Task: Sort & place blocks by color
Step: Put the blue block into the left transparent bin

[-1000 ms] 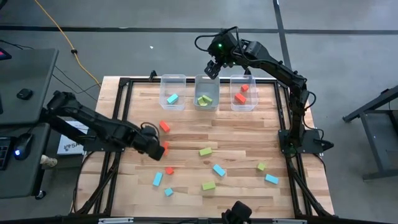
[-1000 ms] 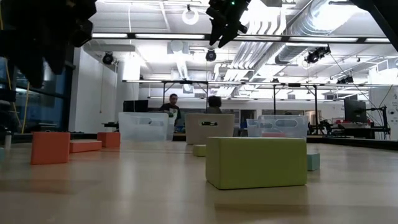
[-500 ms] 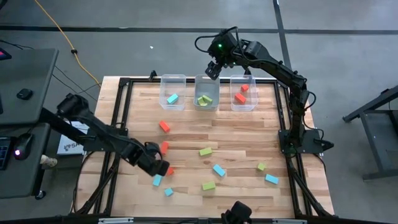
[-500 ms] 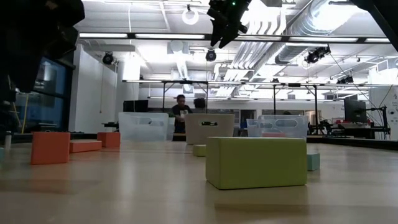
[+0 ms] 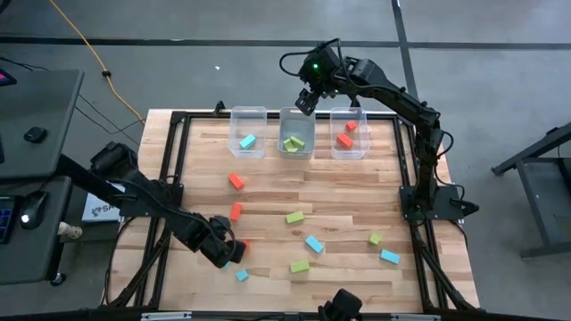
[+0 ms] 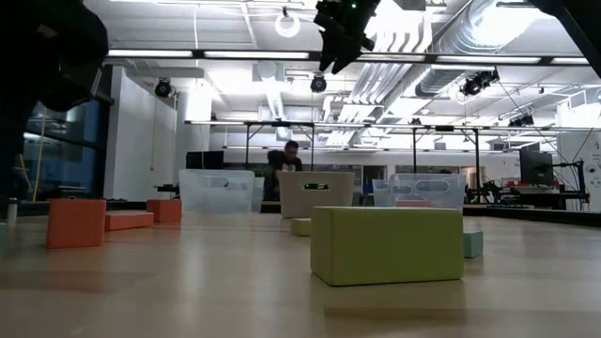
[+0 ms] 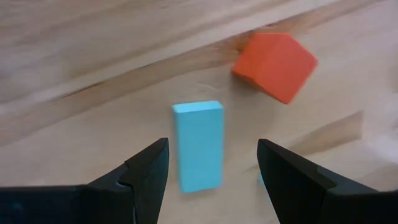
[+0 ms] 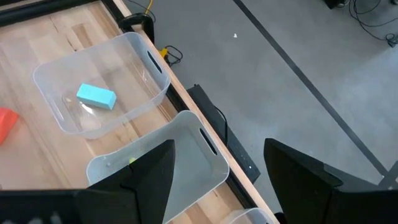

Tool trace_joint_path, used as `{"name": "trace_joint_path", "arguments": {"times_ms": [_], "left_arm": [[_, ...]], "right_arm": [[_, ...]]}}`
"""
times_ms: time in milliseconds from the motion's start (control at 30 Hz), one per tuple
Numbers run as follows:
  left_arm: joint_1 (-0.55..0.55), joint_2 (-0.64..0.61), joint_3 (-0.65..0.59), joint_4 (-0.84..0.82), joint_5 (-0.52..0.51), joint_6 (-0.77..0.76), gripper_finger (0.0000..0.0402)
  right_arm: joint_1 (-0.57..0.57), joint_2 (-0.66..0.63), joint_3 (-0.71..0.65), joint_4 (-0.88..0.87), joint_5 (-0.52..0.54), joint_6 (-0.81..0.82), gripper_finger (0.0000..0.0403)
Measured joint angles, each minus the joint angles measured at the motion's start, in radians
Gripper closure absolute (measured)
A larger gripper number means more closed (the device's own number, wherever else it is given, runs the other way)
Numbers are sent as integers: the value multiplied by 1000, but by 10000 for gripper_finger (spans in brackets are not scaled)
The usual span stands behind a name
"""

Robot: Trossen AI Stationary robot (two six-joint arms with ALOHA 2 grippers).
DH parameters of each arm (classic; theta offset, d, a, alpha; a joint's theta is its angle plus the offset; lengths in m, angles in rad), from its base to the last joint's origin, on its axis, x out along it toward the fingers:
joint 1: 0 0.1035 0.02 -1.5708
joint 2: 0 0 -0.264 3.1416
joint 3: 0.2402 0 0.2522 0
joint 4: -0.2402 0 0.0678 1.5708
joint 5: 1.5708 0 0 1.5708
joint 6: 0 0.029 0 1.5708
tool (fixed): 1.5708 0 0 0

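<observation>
Working surface: the wooden desk is carrying everything; the three clear bins at its far edge are serving as the landmark.
Left arm: its left pincer is hovering at the desk edge opposite the bins, fingers standing apart and straddling a light blue bar.
Right arm: the right pincer is waiting high above the middle bin, fingers apart and carrying nothing.
Blocks: a light blue one is lying in the left bin, lime green ones in the middle, red-orange ones in the right bin; the others are lying scattered on the desk, well short of the bins.
Neighbour: a red-orange cube is sitting just beside the bar, apart from it.
Doing it well: I judge the pincer should be descending straight, keeping the bar centred between the fingers across its narrow sides, closing only once low, and staying clear of the cube.
</observation>
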Motion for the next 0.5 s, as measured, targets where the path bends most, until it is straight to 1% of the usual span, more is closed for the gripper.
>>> {"name": "trace_joint_path", "arguments": {"times_ms": [67,333,400,500], "left_arm": [[-3,22,2,32,0,-10,177],[-9,93,26,42,4,-26,177],[-9,105,32,21,4,-22,177],[-9,139,45,52,12,-17,177]], "right_arm": [[0,0,0,-3,0,0,165],[0,0,0,-15,0,0,165],[0,0,0,-15,0,0,165],[0,0,0,-13,-3,0,165]]}}
